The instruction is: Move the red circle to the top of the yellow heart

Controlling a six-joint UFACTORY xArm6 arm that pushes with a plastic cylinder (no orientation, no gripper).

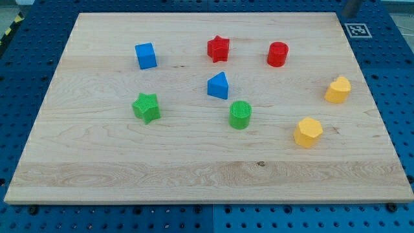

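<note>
The red circle (277, 54) is a short red cylinder standing in the upper right part of the wooden board (194, 175). The yellow heart (337, 89) sits near the board's right edge, below and to the right of the red circle, well apart from it. My tip does not clearly show. Only a blurred grey shape (352, 6) appears at the view's top right edge, above the board's corner and far from every block.
A red star (218, 48) sits left of the red circle. A blue cube (146, 55) is at upper left, with a blue triangle (218, 85), green star (147, 107) and green circle (240, 114) mid-board. A yellow hexagon (308, 132) lies below the heart.
</note>
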